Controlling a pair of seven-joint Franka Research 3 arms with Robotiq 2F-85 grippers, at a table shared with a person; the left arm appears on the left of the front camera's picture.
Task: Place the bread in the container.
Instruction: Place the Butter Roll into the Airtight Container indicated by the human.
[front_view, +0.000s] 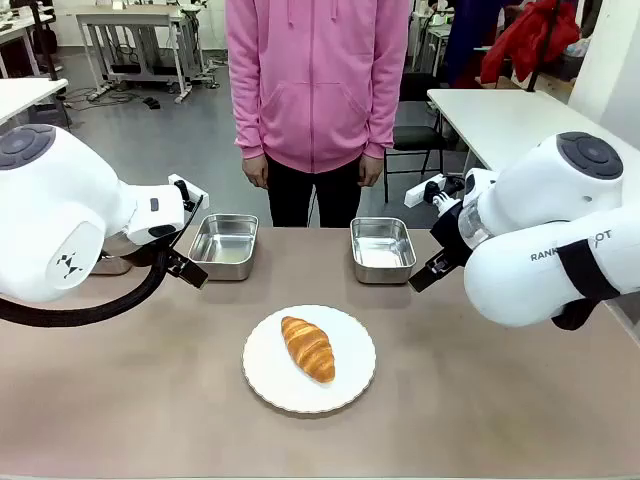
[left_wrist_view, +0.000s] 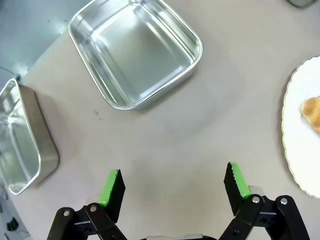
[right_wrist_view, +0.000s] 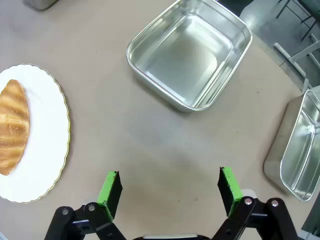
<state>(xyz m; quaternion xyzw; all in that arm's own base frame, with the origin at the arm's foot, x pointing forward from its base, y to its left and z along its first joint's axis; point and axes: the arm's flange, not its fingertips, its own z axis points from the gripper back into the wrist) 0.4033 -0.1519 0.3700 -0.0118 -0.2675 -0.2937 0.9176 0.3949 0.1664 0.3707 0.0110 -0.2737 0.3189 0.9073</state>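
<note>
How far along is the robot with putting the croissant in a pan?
Nothing looks done: the croissant lies on the white plate, and the left steel pan and right steel pan behind it are empty. Nothing is in hand: the left hand and right hand are open over bare table. Left: grasp the croissant and set it in a pan.

left arm had white shell, grey joint cap, black cable | right arm had grey lettering, black strap | left gripper, right gripper were black, green pads, silver screws | person wore pink hoodie

Grey floor, white tables, a black chair behind.
</note>
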